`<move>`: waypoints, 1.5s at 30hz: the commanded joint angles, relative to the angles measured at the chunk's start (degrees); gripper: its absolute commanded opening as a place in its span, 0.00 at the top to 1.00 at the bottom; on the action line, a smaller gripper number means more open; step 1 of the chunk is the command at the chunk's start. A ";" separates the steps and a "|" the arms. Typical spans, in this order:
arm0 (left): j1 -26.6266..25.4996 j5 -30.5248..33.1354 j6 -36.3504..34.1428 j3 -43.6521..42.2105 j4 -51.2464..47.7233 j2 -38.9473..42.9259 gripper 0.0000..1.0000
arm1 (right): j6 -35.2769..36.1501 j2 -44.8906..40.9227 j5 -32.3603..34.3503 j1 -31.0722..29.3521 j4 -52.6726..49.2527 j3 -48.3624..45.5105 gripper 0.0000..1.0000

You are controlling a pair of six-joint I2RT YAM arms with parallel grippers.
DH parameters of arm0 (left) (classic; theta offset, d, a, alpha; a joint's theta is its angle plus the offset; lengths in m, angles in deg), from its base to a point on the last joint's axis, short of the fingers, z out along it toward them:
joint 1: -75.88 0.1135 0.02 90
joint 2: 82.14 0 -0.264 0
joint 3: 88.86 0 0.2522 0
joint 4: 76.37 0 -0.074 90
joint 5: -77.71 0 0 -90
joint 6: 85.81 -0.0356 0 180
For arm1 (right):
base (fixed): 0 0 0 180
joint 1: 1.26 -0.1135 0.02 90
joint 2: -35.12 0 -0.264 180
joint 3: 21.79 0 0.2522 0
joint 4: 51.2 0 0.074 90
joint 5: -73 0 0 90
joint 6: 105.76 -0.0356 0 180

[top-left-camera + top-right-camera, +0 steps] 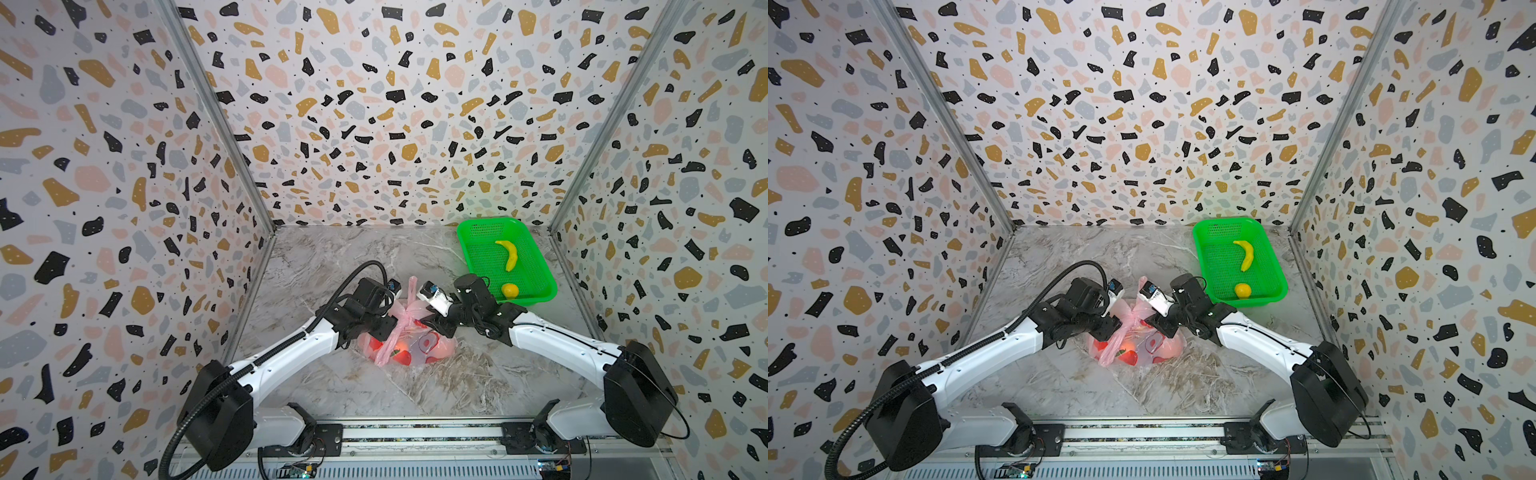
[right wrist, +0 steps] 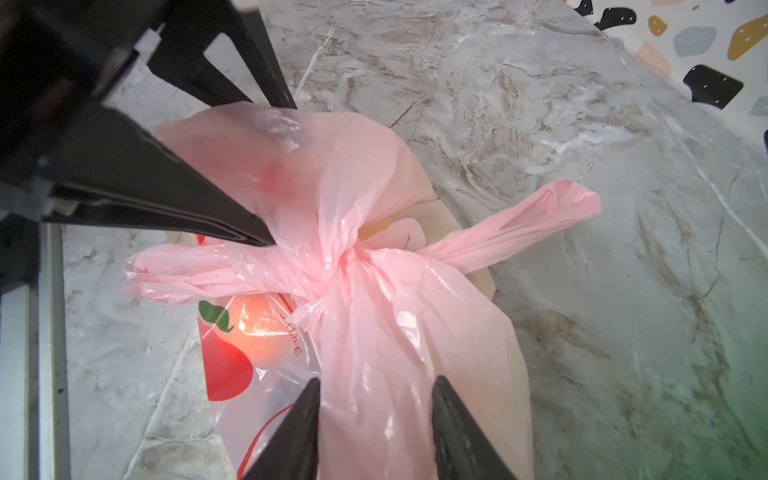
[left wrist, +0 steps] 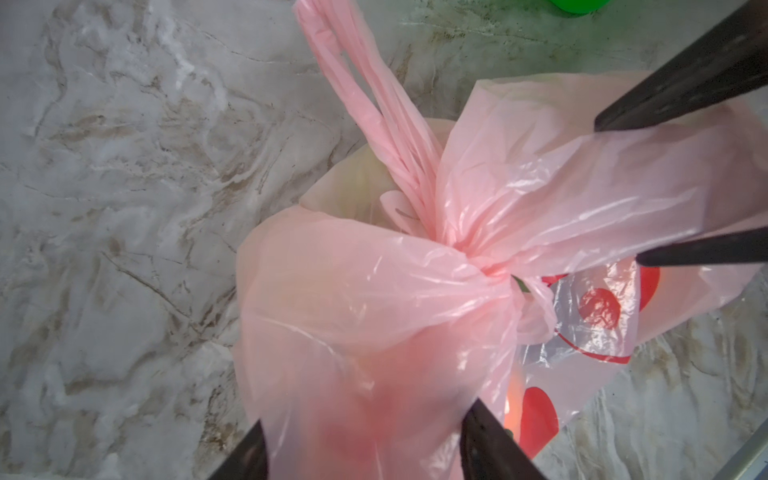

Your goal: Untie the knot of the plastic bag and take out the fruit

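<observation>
The pink plastic bag (image 1: 415, 349) lies mid-table with its knot (image 1: 409, 318) on top, tied; the knot (image 3: 478, 257) shows tight in both wrist views. One handle strip (image 1: 412, 286) points to the back, the other (image 1: 386, 353) lies over the front. Through the film glows an orange fruit (image 2: 257, 328). My left gripper (image 3: 368, 415) stands open left of the knot, a broad band of bag film between its fingers. My right gripper (image 2: 379, 379) stands open on the knot's right, also round a band of film.
A green mesh basket (image 1: 536, 296) stands at the back right, just behind the right arm, holding a yellow banana (image 1: 509, 254) and a small orange fruit (image 1: 509, 290). Patterned walls enclose the marble table on three sides. A rail runs along the front edge.
</observation>
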 commanded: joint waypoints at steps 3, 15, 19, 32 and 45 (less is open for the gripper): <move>-0.01 0.71 0.26 -1.33 2.35 1.49 0.59 | 0.41 0.21 -0.38 0.54 1.26 0.81 0.68; -0.01 0.48 0.61 -3.23 4.38 1.66 1.00 | 0.10 2.28 -0.64 0.63 1.67 1.82 0.93; 0.00 1.72 0.78 -2.71 4.33 2.94 1.00 | -0.45 1.15 -0.31 1.05 1.66 1.79 1.00; 1.70 10.95 3.70 -3.54 6.10 13.55 1.00 | -8.65 -9.17 2.55 8.63 -2.03 -3.48 1.00; 2.18 17.92 9.75 -12.10 12.07 20.88 1.00 | -16.80 -16.35 3.71 12.29 -6.55 -9.77 1.00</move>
